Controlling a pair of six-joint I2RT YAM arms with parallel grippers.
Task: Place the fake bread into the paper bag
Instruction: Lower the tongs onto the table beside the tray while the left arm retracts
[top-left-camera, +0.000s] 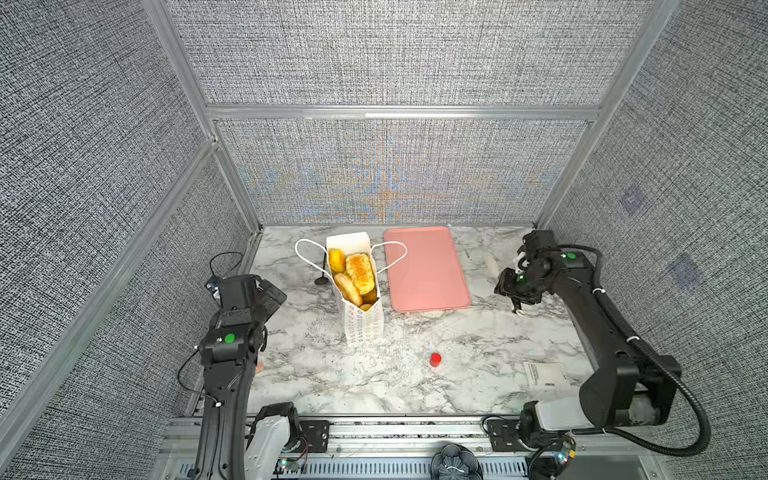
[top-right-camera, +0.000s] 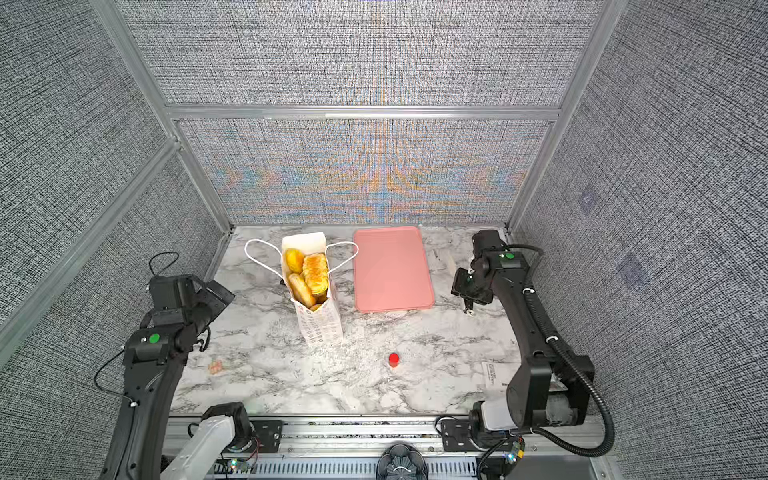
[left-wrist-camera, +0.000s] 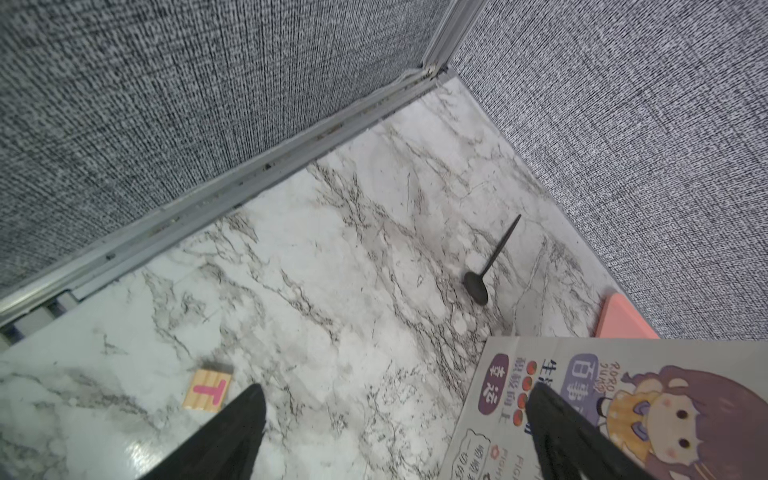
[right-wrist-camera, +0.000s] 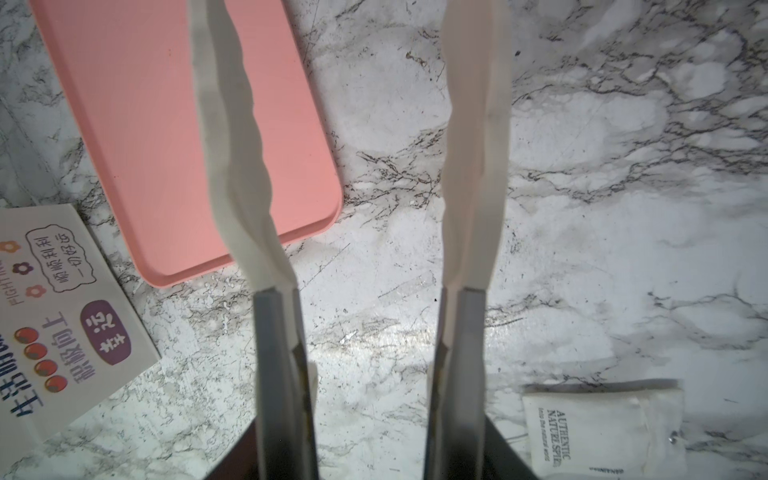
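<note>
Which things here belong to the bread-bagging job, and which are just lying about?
Job: fake bread, paper bag.
Lying about: pink tray, red cylinder, black spoon, wooden T block, white packet.

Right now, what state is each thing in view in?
paper bag: upright, top open.
fake bread: inside the bag, several pieces showing at the opening.
pink tray: flat on the table, empty.
red cylinder: standing on the table.
black spoon: lying flat on the table.
left gripper: open, empty.
right gripper: open, empty.
</note>
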